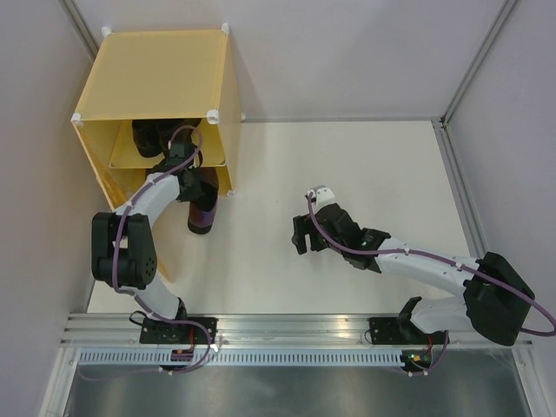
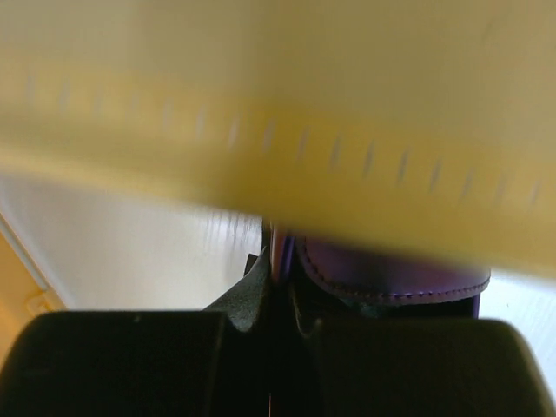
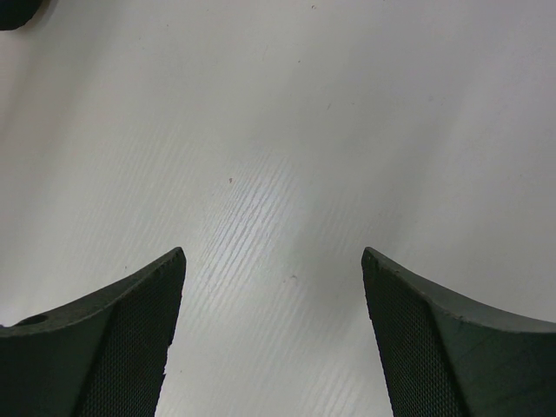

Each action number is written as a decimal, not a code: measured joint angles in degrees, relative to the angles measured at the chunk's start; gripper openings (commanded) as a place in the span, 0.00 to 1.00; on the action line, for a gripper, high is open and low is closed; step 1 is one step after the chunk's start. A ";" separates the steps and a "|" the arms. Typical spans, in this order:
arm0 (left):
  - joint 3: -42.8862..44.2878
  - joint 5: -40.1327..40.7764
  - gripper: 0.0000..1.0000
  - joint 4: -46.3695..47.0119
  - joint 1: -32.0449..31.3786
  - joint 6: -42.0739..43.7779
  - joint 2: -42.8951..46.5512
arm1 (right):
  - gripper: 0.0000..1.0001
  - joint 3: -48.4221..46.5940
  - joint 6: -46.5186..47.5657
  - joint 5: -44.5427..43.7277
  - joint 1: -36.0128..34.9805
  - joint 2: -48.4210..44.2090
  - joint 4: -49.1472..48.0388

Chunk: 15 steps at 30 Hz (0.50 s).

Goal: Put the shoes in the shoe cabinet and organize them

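From above, the yellow-orange plastic cube cabinet [image 1: 161,74] with white corner connectors [image 1: 211,115] stands at the far left of the white tabletop [image 1: 347,174], its open front turned toward the arms. A dark glossy shoe [image 1: 149,137] lies on the inner shelf [image 1: 130,158]; its exact colour cannot be told in the shadow. The left arm reaches to the lower opening, where the left claw [image 1: 193,187] is pressed together on a glossy dark purple loafer [image 1: 201,213]. That loafer sits at the cabinet's front edge, one end at the opening and the other out over the tabletop; whether it touches the surface is unclear. The right claw [image 1: 302,234] hangs over bare tabletop near the middle, well apart from the cabinet, its fingers spread. In the left wrist view, a blurred yellow cabinet edge [image 2: 347,165] crosses the upper frame. Just below it, the left claw [image 2: 280,278] pinches the stitched rim of the glossy dark purple loafer [image 2: 391,274], with pale tabletop [image 2: 130,252] to the left. In the right wrist view, the right claw [image 3: 271,252] is wide apart with nothing between its two dark textured fingers [image 3: 113,347], only the white tabletop [image 3: 278,130]. A small dark shape [image 3: 16,9] shows in the upper left corner, too cropped to identify.
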<state>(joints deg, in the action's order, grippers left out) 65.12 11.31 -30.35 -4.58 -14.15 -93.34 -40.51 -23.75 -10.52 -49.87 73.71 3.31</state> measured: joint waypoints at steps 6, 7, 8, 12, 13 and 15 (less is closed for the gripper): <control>5.03 0.07 0.27 0.22 0.33 2.12 -4.57 | 0.86 0.63 0.00 0.13 0.13 0.11 -0.33; 5.46 0.15 0.29 0.13 0.44 2.27 -4.57 | 0.86 0.72 0.02 0.13 0.15 0.11 -0.35; 5.68 0.31 0.36 0.13 0.61 2.32 -4.55 | 0.86 0.79 0.00 0.13 0.22 0.11 -0.33; 5.73 0.66 0.55 -0.07 0.98 2.34 -3.98 | 0.86 0.85 0.00 0.17 0.24 0.11 -0.37; 5.53 0.76 0.63 0.42 0.98 2.32 -3.63 | 0.86 0.85 0.00 0.20 0.22 0.13 -0.37; 3.93 1.49 0.64 1.88 1.09 1.88 -1.99 | 0.85 0.85 0.00 0.26 0.22 0.20 -0.39</control>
<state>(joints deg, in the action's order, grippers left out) 69.06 12.80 -28.47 -3.49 -12.27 -95.33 -39.66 -23.75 -10.26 -49.65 73.91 2.92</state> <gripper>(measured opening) 0.617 0.858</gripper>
